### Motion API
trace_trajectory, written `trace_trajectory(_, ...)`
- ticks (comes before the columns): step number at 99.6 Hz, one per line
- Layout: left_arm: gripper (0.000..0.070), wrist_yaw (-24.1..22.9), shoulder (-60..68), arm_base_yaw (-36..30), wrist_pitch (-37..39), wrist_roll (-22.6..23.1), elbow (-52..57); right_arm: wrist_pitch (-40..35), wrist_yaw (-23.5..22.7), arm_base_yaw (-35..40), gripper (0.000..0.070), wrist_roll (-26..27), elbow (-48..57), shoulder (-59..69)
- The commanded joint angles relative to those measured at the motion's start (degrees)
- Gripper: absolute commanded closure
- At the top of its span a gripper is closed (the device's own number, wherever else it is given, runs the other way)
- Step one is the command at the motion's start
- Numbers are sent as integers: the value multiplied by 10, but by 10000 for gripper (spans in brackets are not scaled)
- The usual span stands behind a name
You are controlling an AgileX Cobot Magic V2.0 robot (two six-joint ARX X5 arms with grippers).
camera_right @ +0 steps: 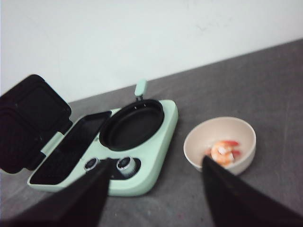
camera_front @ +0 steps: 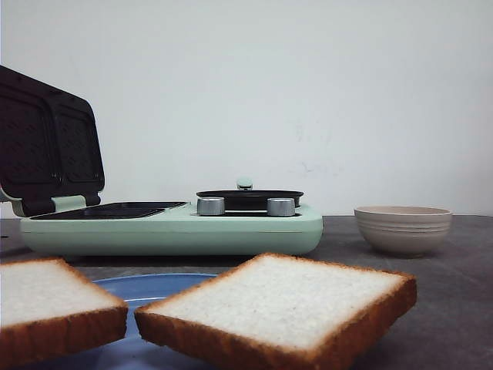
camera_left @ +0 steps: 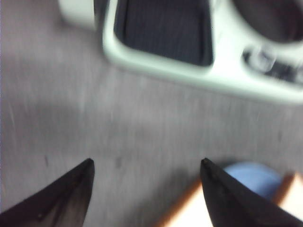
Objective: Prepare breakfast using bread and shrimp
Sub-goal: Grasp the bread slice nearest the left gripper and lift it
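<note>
Two bread slices lie on a blue plate point(camera_front: 154, 287) at the table's near edge, one on the left point(camera_front: 50, 297) and one to its right point(camera_front: 277, 304). The shrimp point(camera_right: 222, 152), orange-pink and curled, sit inside the beige bowl point(camera_right: 208, 130). My left gripper point(camera_left: 147, 163) is open over bare table. A bread corner point(camera_left: 189, 213) shows just beside its one finger, and the view is blurred. My right gripper point(camera_right: 155, 161) hangs open and empty above the table, short of the bowl and the maker. Neither gripper shows in the front view.
A mint-green sandwich maker point(camera_front: 177, 223) stands mid-table with its dark lid point(camera_front: 46, 146) raised at the left, a round pan point(camera_right: 132, 125) and two knobs on its right half. The ribbed bowl point(camera_front: 402, 229) stands to its right. A white wall closes the back.
</note>
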Motion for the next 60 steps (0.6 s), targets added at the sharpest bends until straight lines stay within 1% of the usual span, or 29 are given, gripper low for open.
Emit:
trace_trajectory(1, 317, 23, 10, -1, -9, 4, 7, 1, -2, 4, 207, 0, 10, 3)
trace_trajectory(8, 317, 53, 23, -1, -17, 4, 7, 1, -6, 9, 207, 0, 10, 3)
trace_trajectory(22, 306, 135, 61, -5, -27, 4, 7, 1, -16, 20, 207, -2, 10, 3)
trace_trajectory(28, 306, 159, 86, -8, -35, 6, 7, 1, -16, 23, 207, -4, 10, 3)
trace_trajectory(32, 305, 163, 100, -11, -41, 11, 7, 1, -16, 25, 207, -4, 10, 3)
trace_trajectory(45, 305, 160, 154, -18, -67, 50, 7, 1, -16, 26, 207, -4, 10, 3)
trace_trajectory(60, 303, 134, 198, -18, -92, 73, 7, -3, -17, 26, 207, -5, 10, 2)
